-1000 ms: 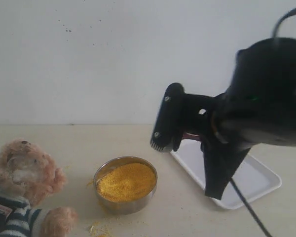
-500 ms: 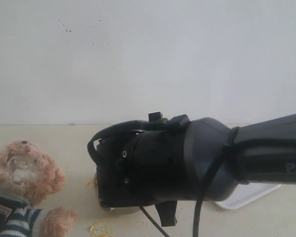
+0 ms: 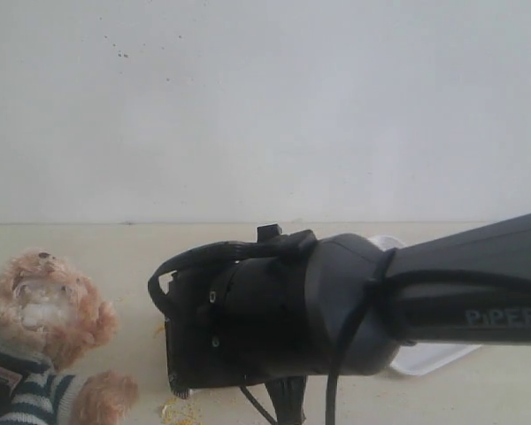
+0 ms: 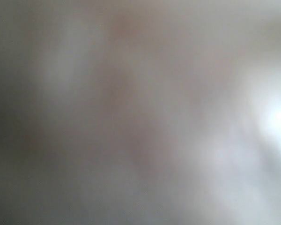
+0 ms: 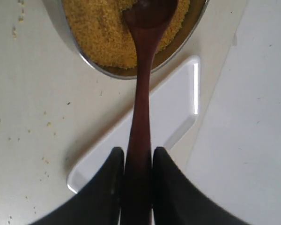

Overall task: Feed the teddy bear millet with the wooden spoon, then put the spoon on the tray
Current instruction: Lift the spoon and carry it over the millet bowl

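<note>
Little is done, we judge: our right hand (image 5: 138, 154) pinches the wooden spoon (image 5: 139, 103), tip at the millet (image 5: 98, 28) at frame top; teddy bear (image 3: 44, 305) unfed, tray (image 5: 173, 108) waiting.

A bare robot test bench: plain white wall (image 3: 265, 106), pale tabletop (image 3: 88, 239), black PiPER-marked arm (image 3: 460, 292)

Only readable bit is "PiPER" in pale letters on the black right arm (image 3: 460, 297), right side of the scene.
</note>
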{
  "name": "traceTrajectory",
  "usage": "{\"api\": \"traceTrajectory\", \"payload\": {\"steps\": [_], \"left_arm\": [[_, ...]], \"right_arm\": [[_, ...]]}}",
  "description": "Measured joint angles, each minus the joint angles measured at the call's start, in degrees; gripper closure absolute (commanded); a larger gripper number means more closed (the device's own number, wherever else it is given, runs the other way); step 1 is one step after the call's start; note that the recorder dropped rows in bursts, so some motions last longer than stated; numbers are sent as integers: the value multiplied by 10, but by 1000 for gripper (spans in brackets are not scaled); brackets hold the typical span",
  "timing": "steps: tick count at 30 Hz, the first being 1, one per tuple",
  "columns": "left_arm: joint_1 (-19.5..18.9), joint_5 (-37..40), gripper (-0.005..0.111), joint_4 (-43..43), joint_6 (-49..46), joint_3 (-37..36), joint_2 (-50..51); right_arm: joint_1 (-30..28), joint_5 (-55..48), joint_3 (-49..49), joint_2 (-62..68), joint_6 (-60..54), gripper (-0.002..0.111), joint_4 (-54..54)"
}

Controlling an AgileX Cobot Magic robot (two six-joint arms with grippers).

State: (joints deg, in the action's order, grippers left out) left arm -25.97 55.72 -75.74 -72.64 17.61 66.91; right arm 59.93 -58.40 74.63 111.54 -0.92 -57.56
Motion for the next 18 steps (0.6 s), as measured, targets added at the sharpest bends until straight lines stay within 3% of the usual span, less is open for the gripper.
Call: {"api": "traceTrajectory", "payload": {"steps": [7,12,18], "left_arm": [[0,0,103,0,0,0,0],[0,0,103,0,0,0,0],[0,0,103,0,0,0,0]], "right_arm": [[0,7,36,1,22,108,54],[-30,2,56,1,25,108,134],[-38,-1,57,1,21,108,140]]}}
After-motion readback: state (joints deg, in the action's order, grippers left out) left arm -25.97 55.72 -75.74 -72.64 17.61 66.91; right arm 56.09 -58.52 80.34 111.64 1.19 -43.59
